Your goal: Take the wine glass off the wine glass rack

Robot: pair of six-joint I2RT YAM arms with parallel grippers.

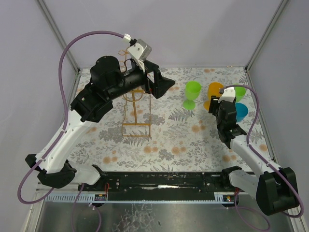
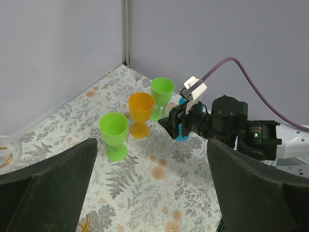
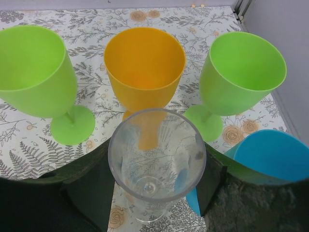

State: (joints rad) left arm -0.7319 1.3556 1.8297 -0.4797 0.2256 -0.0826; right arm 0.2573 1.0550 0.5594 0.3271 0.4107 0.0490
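Note:
The clear wine glass [image 3: 157, 154] stands upright between my right gripper's [image 3: 157, 186] dark fingers [image 3: 89, 193], which press on both sides of its bowl. Seen from the left wrist, its faint rim [image 2: 170, 110] shows just in front of that gripper [image 2: 176, 123]. The gold wire wine glass rack [image 1: 136, 113] stands at the middle left of the table, far from the glass. My left gripper [image 1: 166, 85] hovers by the rack's top with its jaws wide apart and nothing between them [image 2: 153, 191].
Right around the clear glass stand a green glass [image 3: 36, 72], an orange glass [image 3: 144, 65], a second green glass [image 3: 241, 72] and a blue one [image 3: 270, 154]. Grey walls close in the table at the back and sides.

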